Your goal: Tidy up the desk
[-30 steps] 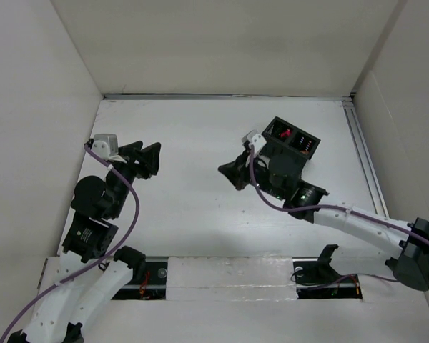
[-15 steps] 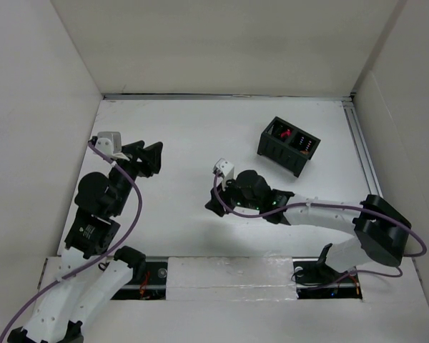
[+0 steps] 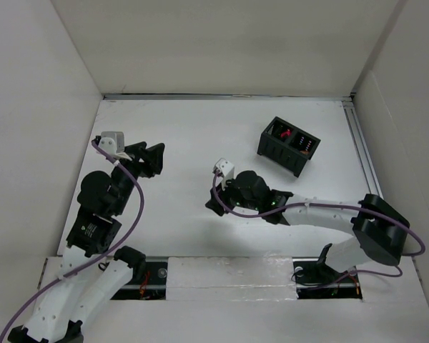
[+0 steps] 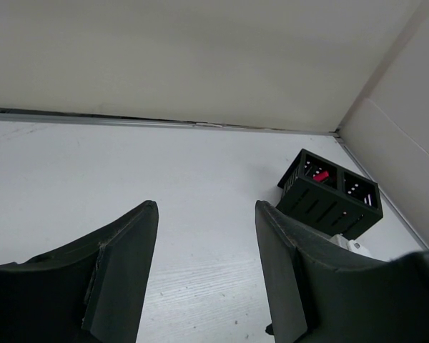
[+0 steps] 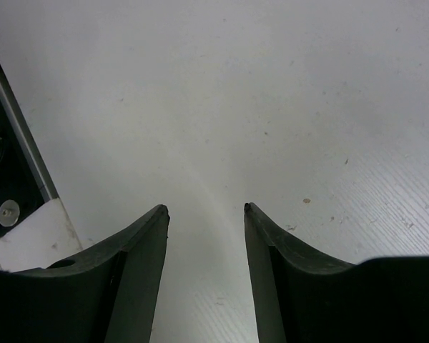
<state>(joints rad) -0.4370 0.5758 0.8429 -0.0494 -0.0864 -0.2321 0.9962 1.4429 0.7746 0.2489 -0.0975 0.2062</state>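
The desk is a flat matte white tabletop with white wall panels round it. My left gripper is open and empty over the left part of the desk; in the left wrist view bare desk shows between its fingers. My right gripper is open and empty, low over the middle of the desk; in the right wrist view only white desk lies between its fingers.
A small black compartmented box with red and white items inside stands at the back right, also in the left wrist view. A metal rail runs along the right edge. The near edge holds the arm bases.
My right arm swung away from the black box, left and toward the near edge, to the desk's middle, then held nearly still. My left gripper shifted only slightly.
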